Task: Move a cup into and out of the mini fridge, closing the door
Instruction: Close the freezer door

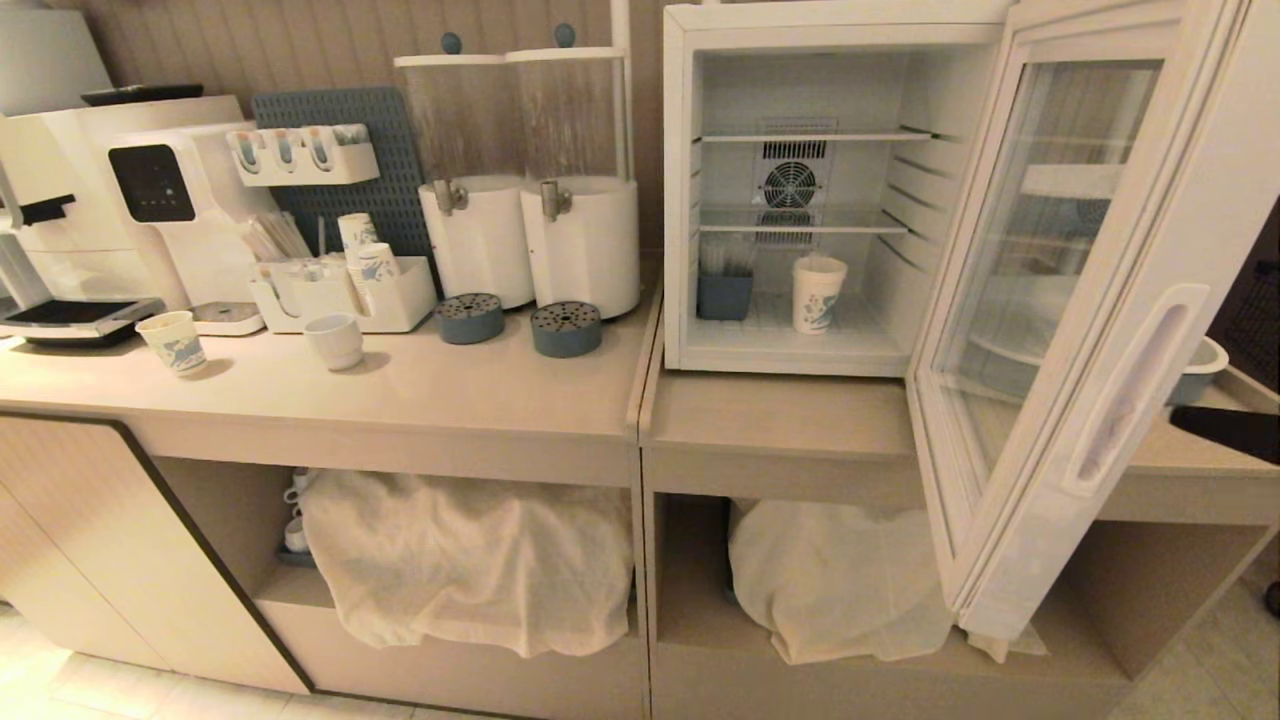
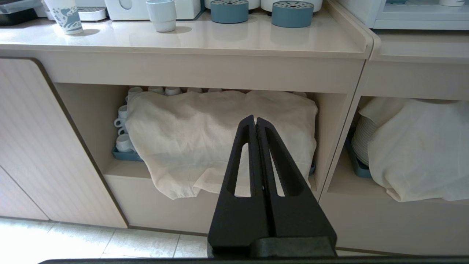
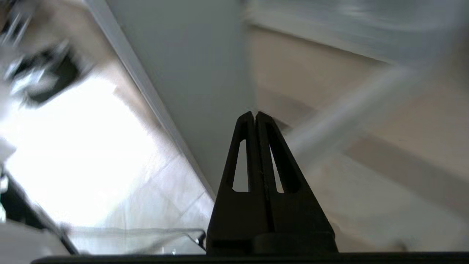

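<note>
The mini fridge [image 1: 680,200] stands open on the right counter. On its bottom shelf, upright, is the tall blue-patterned cup [image 1: 819,293]. The glass door [image 1: 1200,250] swings out toward me, its vertical recess [image 1: 1130,400] facing front. My right gripper [image 1: 1180,420] comes in from the right edge, just behind the door's outer side, apart from the cup. In the right wrist view it [image 3: 255,114] is shut and empty, with a blurred white panel [image 3: 190,73] close ahead. My left gripper [image 2: 255,118] hangs low before the cabinet, shut on nothing.
A small blue container [image 1: 724,295] sits beside the cup in the fridge. On the left counter are a short paper cup [image 1: 172,341], a white mug [image 1: 334,341], two drink dispensers [image 1: 580,245] and a coffee machine [image 1: 150,200]. Cloth-covered crockery [image 1: 470,560] fills the shelves below.
</note>
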`<state>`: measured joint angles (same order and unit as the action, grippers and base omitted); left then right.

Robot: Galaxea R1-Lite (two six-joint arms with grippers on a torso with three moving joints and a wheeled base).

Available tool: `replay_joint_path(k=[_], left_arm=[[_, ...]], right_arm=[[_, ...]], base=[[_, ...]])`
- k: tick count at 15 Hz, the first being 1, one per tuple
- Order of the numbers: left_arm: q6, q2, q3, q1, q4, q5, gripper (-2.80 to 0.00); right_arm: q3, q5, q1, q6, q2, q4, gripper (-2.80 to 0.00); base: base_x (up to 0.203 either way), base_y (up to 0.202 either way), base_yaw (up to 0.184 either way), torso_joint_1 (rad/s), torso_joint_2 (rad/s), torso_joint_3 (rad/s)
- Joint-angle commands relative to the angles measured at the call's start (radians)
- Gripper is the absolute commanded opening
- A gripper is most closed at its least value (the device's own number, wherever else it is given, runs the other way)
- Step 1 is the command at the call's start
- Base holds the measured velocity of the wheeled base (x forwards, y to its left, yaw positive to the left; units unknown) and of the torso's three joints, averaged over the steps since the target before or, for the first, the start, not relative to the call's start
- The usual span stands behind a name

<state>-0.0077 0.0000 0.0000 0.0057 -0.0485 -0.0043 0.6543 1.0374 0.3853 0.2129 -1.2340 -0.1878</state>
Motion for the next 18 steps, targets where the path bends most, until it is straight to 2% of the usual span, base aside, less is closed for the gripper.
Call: replay_joint_path(k=[1,4,8,10,12,18], left_arm=[[0.0,0.0,0.02,0.0,-0.001,0.0,-2.8],[-0.002,0.0,0.02,0.0,-0.001,0.0,-2.8],[-0.003,0.0,0.02,0.0,-0.001,0.0,-2.8],[-0.005,0.0,0.02,0.0,-0.002,0.0,-2.8],[-0.005,0.0,0.02,0.0,-0.002,0.001,-2.8],[-0.011,0.0,0.02,0.0,-0.002,0.003,-2.8]], right_arm=[[-0.007,-0.092,-0.19,0.003,-0.149,-0.126,-2.8],[-0.012,-0.246,-0.338,-0.101,-0.231,-0.36,-2.8],[0.037,-0.381,-0.443,-0.189,-0.266,-0.423,-2.8],[0.101,-0.593,-0.518,-0.281,-0.307,-0.474,-2.8],[0.217,-0.787,-0.584,-0.36,-0.402,-0.555,-2.8],[0.6,-0.994,-0.705,-0.395,-0.658,-0.46,-2.8]], base=[[0.0,0.0,0.0,0.0,0.0,0.0],[0.0,0.0,0.0,0.0,0.0,0.0],[0.0,0.0,0.0,0.0,0.0,0.0],[0.0,0.0,0.0,0.0,0.0,0.0],[0.0,0.0,0.0,0.0,0.0,0.0],[0.0,0.0,0.0,0.0,0.0,0.0]])
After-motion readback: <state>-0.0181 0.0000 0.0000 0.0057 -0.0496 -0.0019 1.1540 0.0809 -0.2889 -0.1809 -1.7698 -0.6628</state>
